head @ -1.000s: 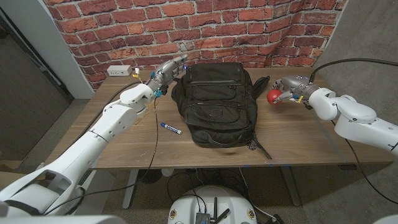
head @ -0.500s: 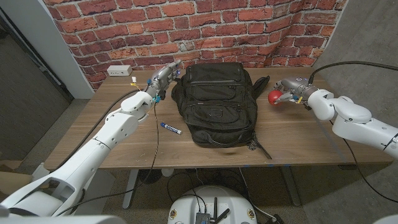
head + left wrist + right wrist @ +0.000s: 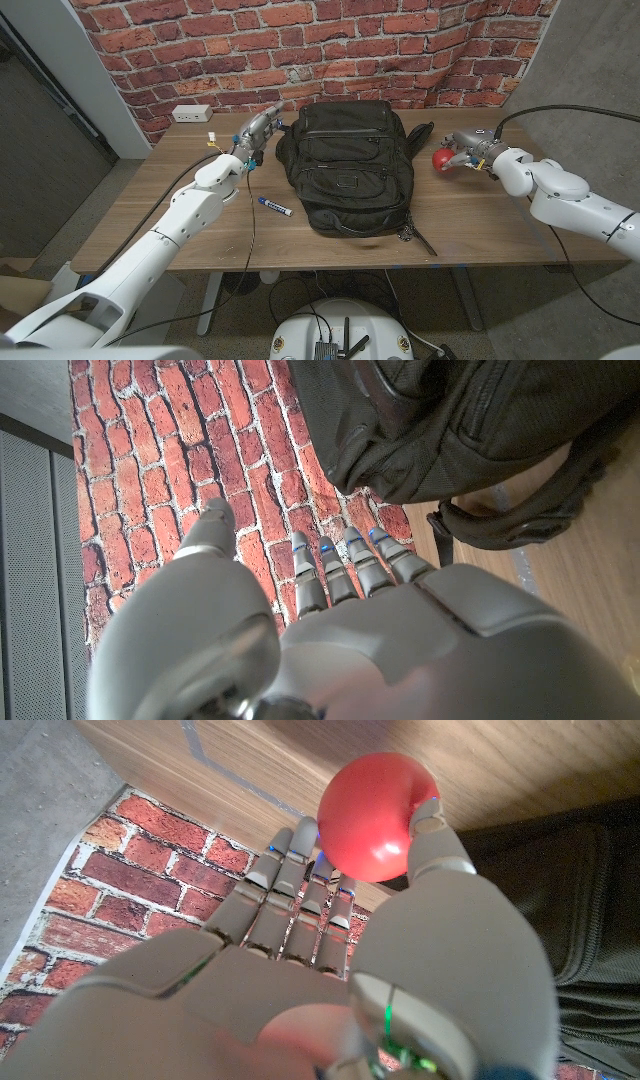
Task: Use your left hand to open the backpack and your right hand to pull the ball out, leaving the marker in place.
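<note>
The black backpack (image 3: 345,165) lies closed in the middle of the table, and shows dark and close by (image 3: 450,420). My left hand (image 3: 258,127) hovers just off its far left corner, apart from it, fingers (image 3: 345,565) straight and holding nothing. On the right, my right hand (image 3: 465,147) pinches the red ball (image 3: 441,158) between thumb and fingers, low over the wood beside the backpack. The ball (image 3: 375,815) sits at the fingertips of the right hand (image 3: 330,960). A blue-and-white marker (image 3: 274,207) lies on the table left of the backpack.
A white socket box (image 3: 192,113) sits at the table's back left. A backpack strap (image 3: 421,238) trails toward the front edge. The brick wall (image 3: 330,40) stands right behind the table. Bare wood (image 3: 500,220) lies in front of my right hand.
My left hand has drawn back from the backpack's top corner, to the left and toward me. The right hand keeps the ball and has barely shifted.
</note>
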You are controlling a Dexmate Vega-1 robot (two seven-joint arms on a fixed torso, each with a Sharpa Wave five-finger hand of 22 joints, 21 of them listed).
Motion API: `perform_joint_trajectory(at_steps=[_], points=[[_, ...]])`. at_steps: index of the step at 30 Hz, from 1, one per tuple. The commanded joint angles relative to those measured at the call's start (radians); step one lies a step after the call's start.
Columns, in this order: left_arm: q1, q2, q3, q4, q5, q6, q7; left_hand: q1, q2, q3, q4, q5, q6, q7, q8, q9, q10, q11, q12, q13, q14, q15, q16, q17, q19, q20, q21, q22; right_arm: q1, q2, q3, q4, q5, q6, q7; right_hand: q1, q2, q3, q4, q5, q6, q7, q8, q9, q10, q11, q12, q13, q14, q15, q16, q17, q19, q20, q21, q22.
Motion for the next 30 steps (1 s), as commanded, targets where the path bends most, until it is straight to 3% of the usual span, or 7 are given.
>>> perform_joint_trajectory(at_steps=[1, 12, 30], points=[[0.028, 0.003, -0.020, -0.002, -0.006, -0.002, 0.037, 0.001, 0.007, 0.002, -0.001, 0.005, -0.007, -0.001, 0.001, 0.002, -0.006, 0.000, 0.006, 0.003, -0.006, 0.000, 0.001, 0.001, -0.005, -0.033, 0.003, 0.004, 0.027, 0.032, -0.029, 0.063, -0.011, 0.021, -0.018, 0.033, 0.059, -0.003, 0.004, -0.001, 0.040, -0.042, 0.002, 0.002, 0.151, -0.153, 0.040, 0.230, -0.001, -0.158, -0.005, 0.002, 0.008, -0.088, 0.004, 0.002], [0.060, 0.009, -0.043, -0.011, -0.022, 0.001, 0.066, -0.004, 0.009, 0.001, -0.003, 0.004, -0.008, -0.001, 0.002, 0.002, -0.013, -0.001, 0.005, 0.003, -0.014, 0.003, 0.000, 0.001, -0.006, -0.031, 0.003, 0.004, 0.046, 0.048, -0.051, 0.102, -0.015, 0.029, -0.017, 0.031, 0.054, -0.006, 0.002, -0.003, 0.027, -0.041, -0.003, 0.002, 0.137, -0.150, 0.030, 0.228, -0.007, -0.158, -0.014, 0.002, 0.008, -0.086, 0.005, 0.003], [0.054, 0.004, -0.046, 0.024, -0.039, 0.005, 0.057, -0.009, 0.013, 0.000, -0.006, 0.003, -0.004, -0.002, 0.004, 0.002, -0.013, -0.004, 0.008, 0.003, -0.013, 0.005, 0.003, 0.001, -0.004, -0.031, 0.005, 0.004, 0.081, 0.075, -0.084, 0.131, -0.023, 0.013, 0.011, 0.026, 0.046, -0.014, 0.001, -0.004, -0.014, -0.039, -0.022, 0.003, 0.082, -0.143, -0.006, 0.218, -0.050, -0.153, -0.042, 0.002, -0.017, -0.081, -0.004, 0.002]])
